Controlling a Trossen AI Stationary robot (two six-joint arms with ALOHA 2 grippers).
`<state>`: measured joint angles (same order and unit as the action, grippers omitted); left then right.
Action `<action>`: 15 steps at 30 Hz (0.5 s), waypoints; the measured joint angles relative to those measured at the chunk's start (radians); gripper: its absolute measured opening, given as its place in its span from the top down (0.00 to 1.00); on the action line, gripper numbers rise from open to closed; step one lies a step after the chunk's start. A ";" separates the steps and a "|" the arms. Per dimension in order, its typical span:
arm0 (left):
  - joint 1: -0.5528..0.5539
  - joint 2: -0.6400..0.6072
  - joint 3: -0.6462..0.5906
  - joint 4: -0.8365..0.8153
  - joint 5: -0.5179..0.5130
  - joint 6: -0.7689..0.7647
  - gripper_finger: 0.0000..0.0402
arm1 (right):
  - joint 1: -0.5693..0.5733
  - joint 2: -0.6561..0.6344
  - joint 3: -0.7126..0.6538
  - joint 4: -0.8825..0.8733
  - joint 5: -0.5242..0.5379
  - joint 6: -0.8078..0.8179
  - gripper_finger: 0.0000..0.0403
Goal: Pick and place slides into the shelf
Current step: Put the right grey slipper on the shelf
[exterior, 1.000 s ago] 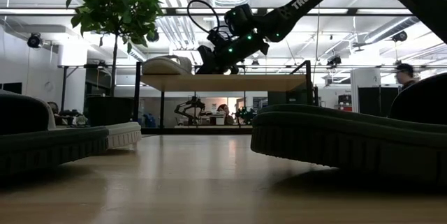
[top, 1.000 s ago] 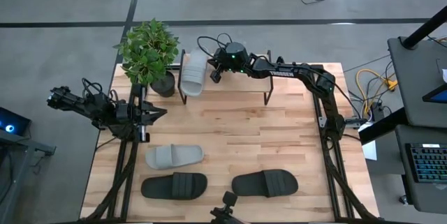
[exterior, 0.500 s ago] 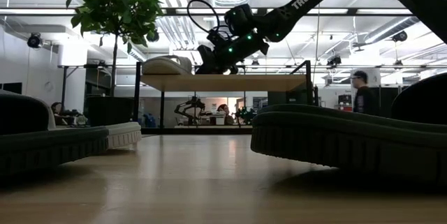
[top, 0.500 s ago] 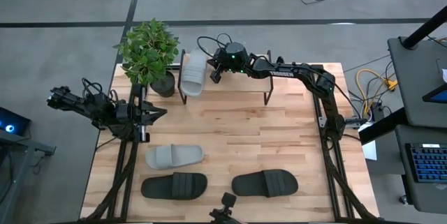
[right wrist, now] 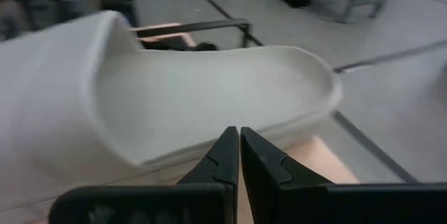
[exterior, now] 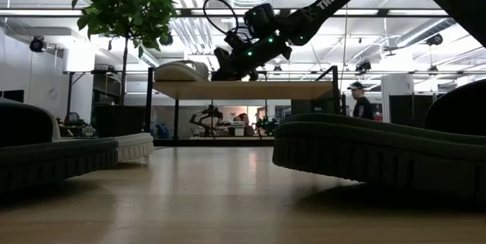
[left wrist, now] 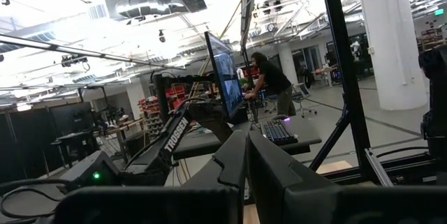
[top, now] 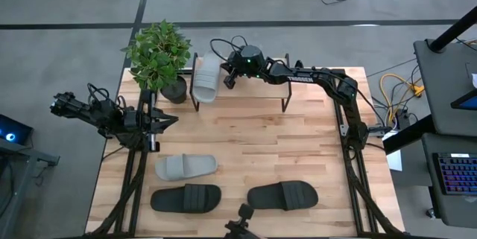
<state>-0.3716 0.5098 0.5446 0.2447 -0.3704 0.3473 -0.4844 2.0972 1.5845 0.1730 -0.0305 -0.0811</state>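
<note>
My left claw [top: 165,119] waits at the left edge of the desk [top: 246,157], pinched tight with nothing in it. In its own camera the two fingers [left wrist: 237,165] press flat against each other, and far behind them a person [left wrist: 269,84] leans over a keyboard in the room.

Just past the left claw, toward the front of the desk, lies one grey slide [top: 185,167]. Beside that, nearer the front edge, I see a black slide [top: 186,198], and a second black slide [top: 282,195] lies to its right, well apart from both claws.

Toward the back from the left claw stands a green plant [top: 157,53] in a dark pot, close to the left end of the shelf [top: 257,90]. The other grey slide [top: 206,77] rests on top of the shelf at that left end.

My right claw [top: 229,80] hangs over the shelf just to the right of that grey slide. It is shut too, and it grips nothing. Its camera shows the closed fingers [right wrist: 234,158] pointing at the slide's side, very near it. I cannot tell if the tips touch it.

From the low camera the shelf top sits on thin black legs, with the slide and the right claw above it.
</note>
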 joint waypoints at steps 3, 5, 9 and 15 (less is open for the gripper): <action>0.000 0.000 0.000 0.000 0.000 0.000 1.00 | -0.007 0.000 0.000 0.001 0.036 0.000 0.98; 0.000 0.000 0.000 0.000 0.000 0.000 1.00 | -0.008 0.000 0.000 0.001 0.039 0.002 0.98; 0.000 0.000 0.000 0.000 0.000 0.000 1.00 | -0.007 0.000 0.000 0.001 0.060 0.002 0.98; 0.000 0.000 0.000 0.000 0.000 0.000 1.00 | -0.007 0.037 0.000 0.030 0.059 0.010 0.98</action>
<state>-0.3714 0.5102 0.5446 0.2448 -0.3705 0.3477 -0.4911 2.1339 1.5848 0.2033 0.0280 -0.0713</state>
